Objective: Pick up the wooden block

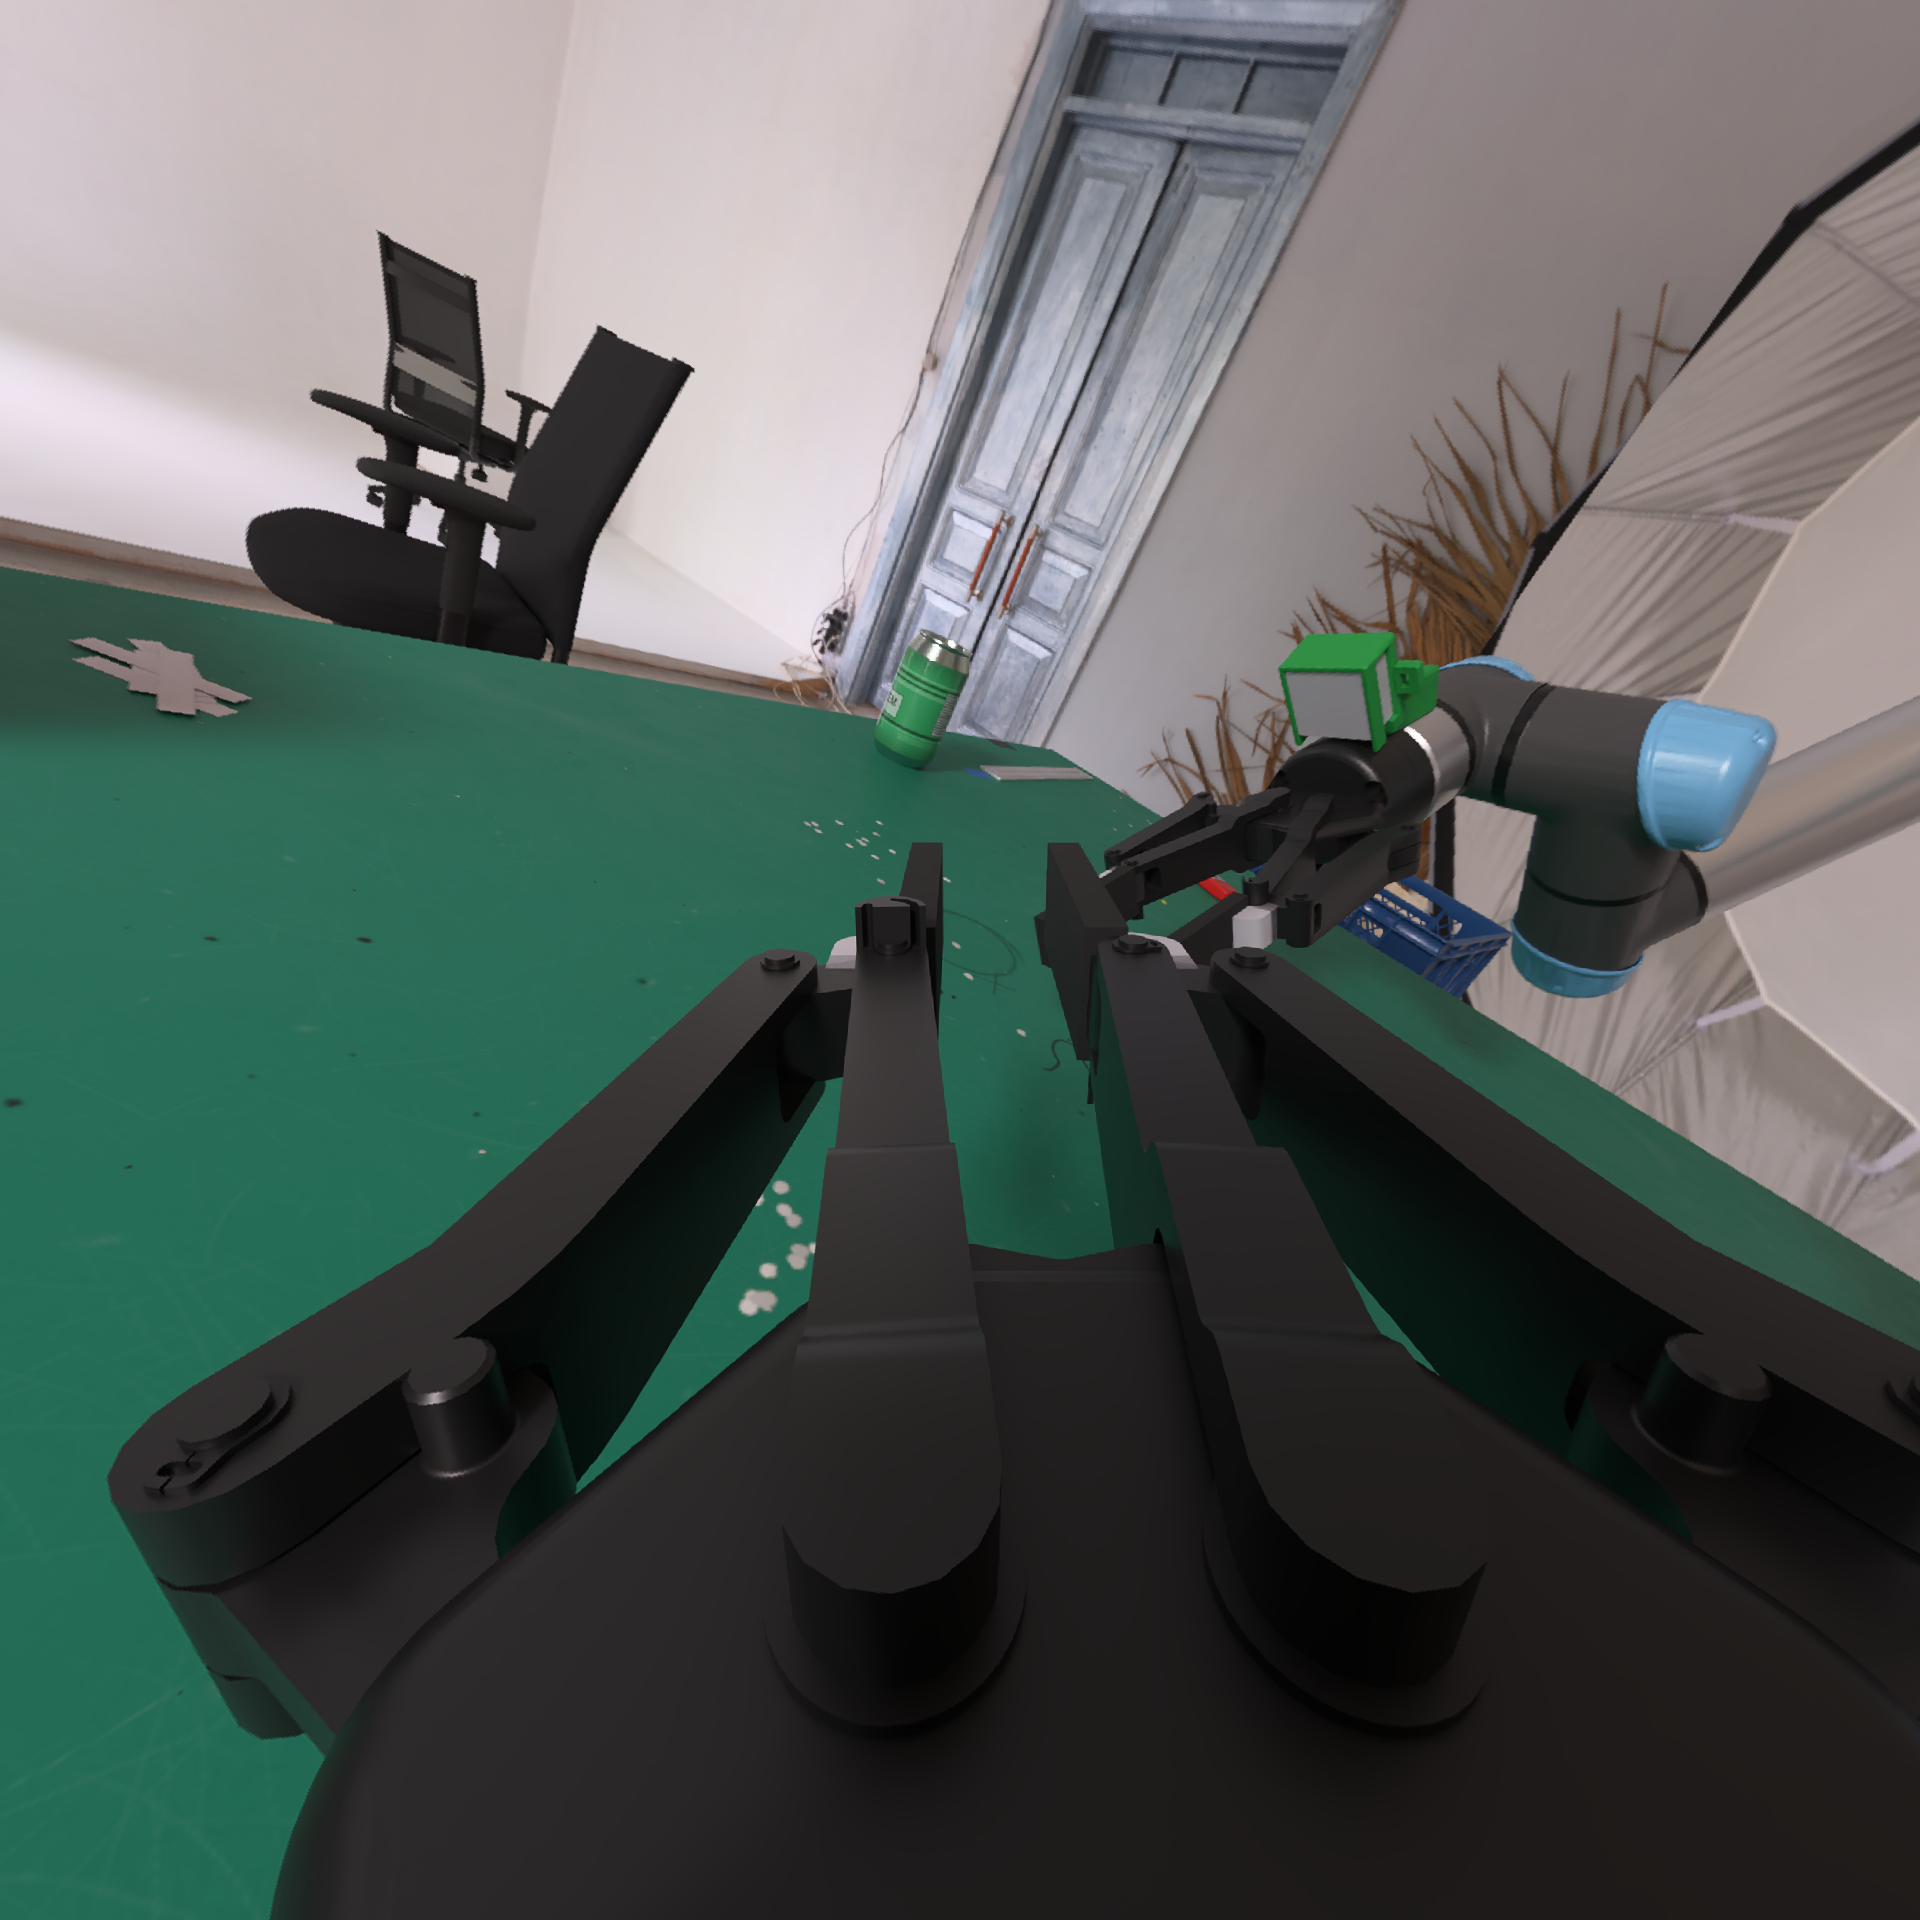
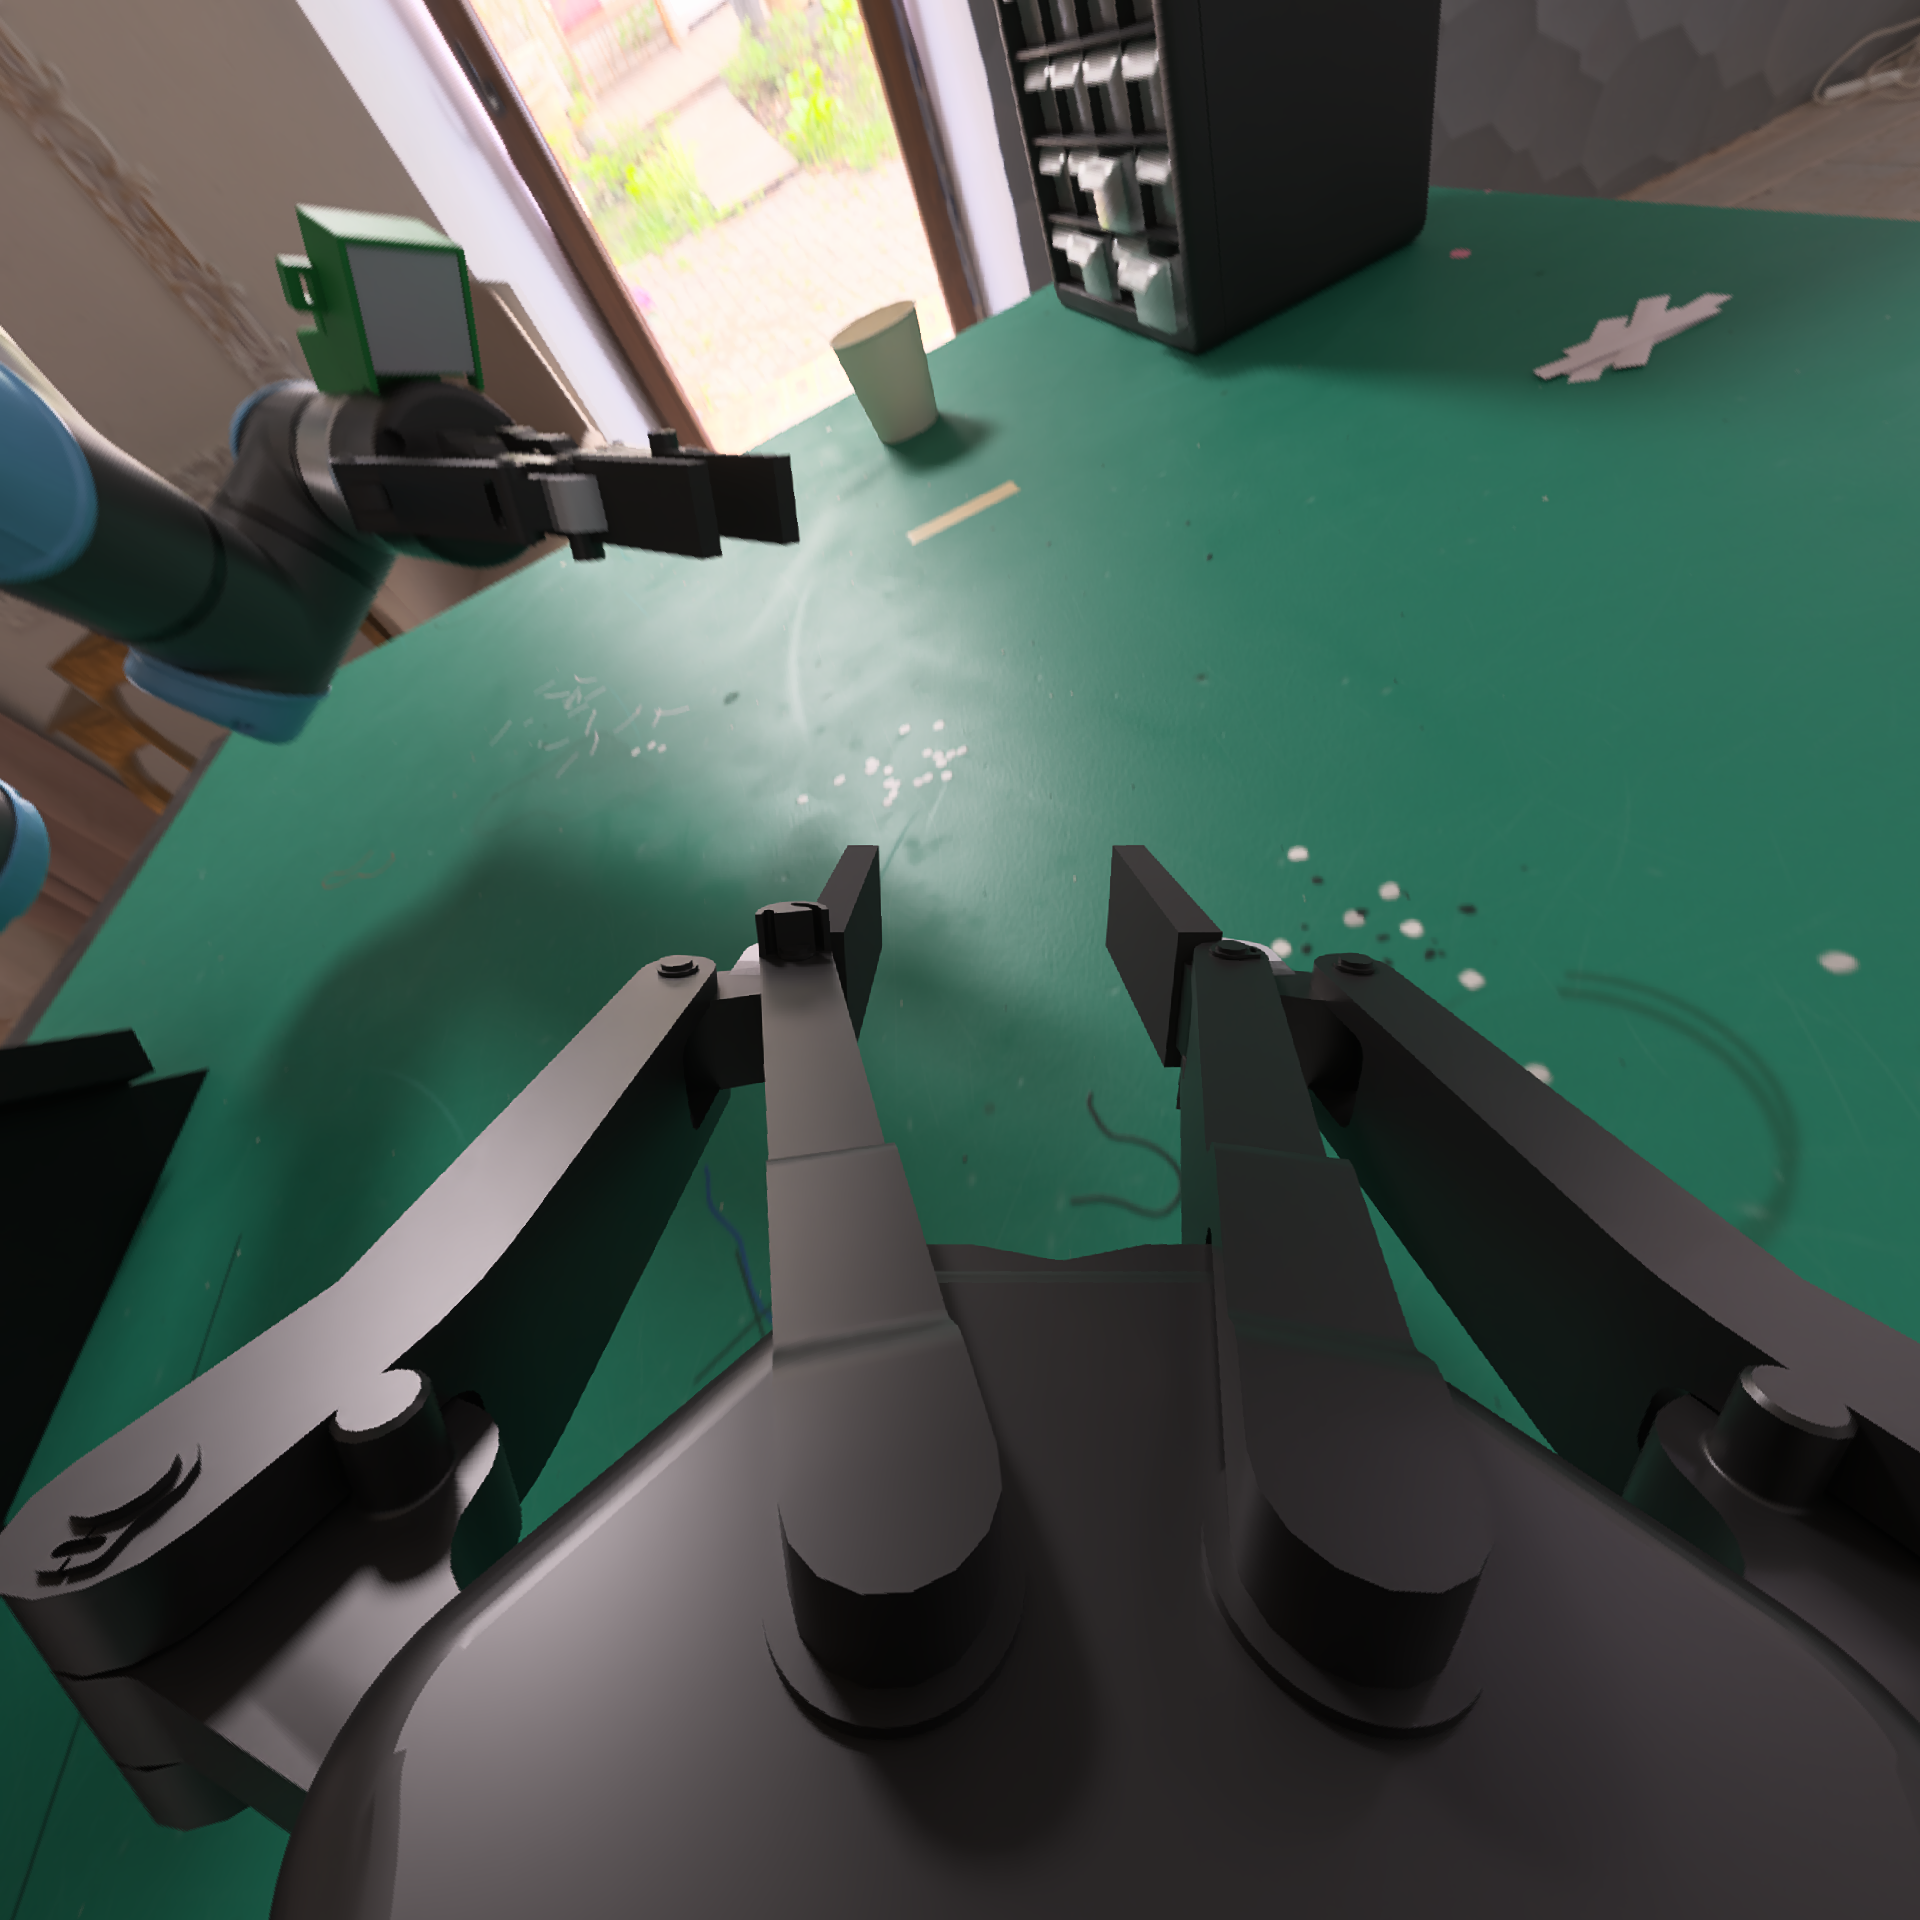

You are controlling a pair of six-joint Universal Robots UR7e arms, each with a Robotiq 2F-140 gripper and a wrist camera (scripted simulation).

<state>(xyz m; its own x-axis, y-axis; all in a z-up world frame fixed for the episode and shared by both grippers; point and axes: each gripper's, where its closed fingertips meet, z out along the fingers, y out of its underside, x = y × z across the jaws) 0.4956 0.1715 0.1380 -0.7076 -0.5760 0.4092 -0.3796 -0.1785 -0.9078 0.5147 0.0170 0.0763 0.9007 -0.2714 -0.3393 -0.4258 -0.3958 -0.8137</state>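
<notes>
A thin pale wooden block (image 2: 961,512) lies flat on the green table (image 2: 1351,644), far ahead of my right gripper (image 2: 997,914) and near a paper cup. It does not show in the left wrist view. My right gripper is open and empty, low over bare mat. My left gripper (image 1: 992,894) is empty with a narrow gap between its pads, hovering over the table (image 1: 416,935). In the right wrist view the left gripper (image 2: 769,499) hovers just left of the block. The right gripper (image 1: 1117,873) shows ahead in the left wrist view.
A paper cup (image 2: 888,374) and a black drawer cabinet (image 2: 1226,156) stand at the far edge. A green can (image 1: 920,701) stands near the far table edge. A flat paper cut-out (image 2: 1631,338) and white crumbs lie on the mat. A blue crate (image 1: 1423,935) sits beyond the table.
</notes>
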